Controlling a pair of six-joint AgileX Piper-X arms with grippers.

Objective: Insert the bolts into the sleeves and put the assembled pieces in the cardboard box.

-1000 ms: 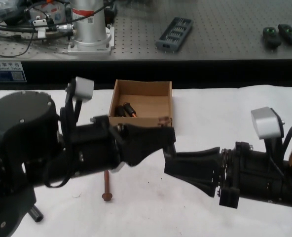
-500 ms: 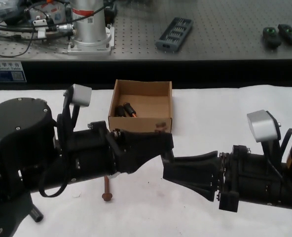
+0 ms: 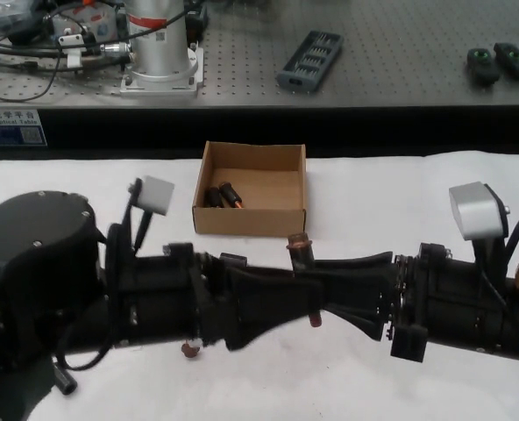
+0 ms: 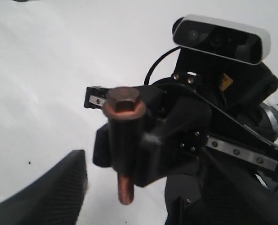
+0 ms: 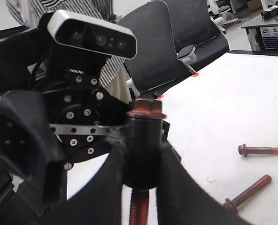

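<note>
A copper bolt [image 3: 300, 248] stands upright through a black sleeve [image 4: 126, 149], held between the two arms over the white cloth. My right gripper [image 5: 141, 165] is shut on the sleeve, with the bolt head [image 5: 146, 108] above its fingers and the threaded end below. My left gripper [image 3: 281, 294] faces it from the other side and is open, one carbon finger [image 4: 42, 197] well clear of the bolt. The cardboard box [image 3: 249, 219] sits just behind the grippers with dark assembled pieces [image 3: 221, 195] in its left corner.
A loose bolt [image 3: 189, 348] lies on the cloth under the left arm, and another lies beyond the held piece. On the back bench stand a grey rack [image 3: 310, 57], a metal column [image 3: 159, 39] and black parts [image 3: 501, 61].
The left gripper has opened. The bolt in its sleeve now shows upright where the grippers meet. The left arm dropped lower and covers most of the loose bolt.
</note>
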